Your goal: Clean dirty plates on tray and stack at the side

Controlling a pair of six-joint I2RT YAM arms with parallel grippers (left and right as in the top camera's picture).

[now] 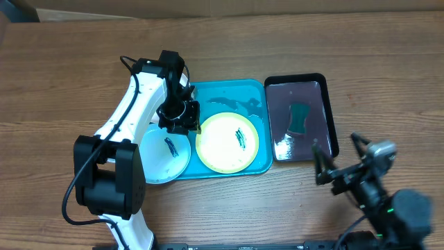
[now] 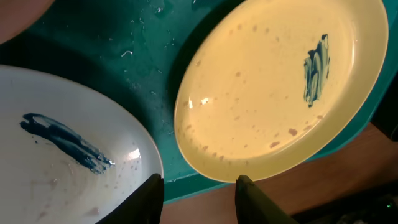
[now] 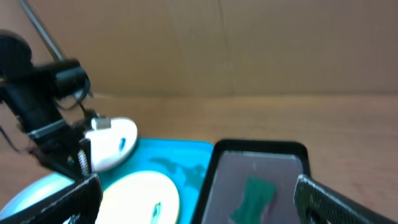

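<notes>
Over the 9 o'clock side of the turquoise tray (image 1: 208, 90), my left gripper (image 2: 199, 182) hangs with its jaws partly parted and nothing between them. A blue-smeared white plate (image 1: 165, 154) overlaps the tray's 8 o'clock corner. The yellow-green plate (image 1: 227, 142), also smeared, lies flat toward 5 o'clock. My right gripper (image 3: 198, 185) gapes wide and empty at 4 o'clock, past the black tray (image 1: 309, 94).

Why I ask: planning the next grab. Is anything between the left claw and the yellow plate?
Nothing visible. The left claw hangs over the tray, right beside the yellow plate, with only open air between them.
</notes>
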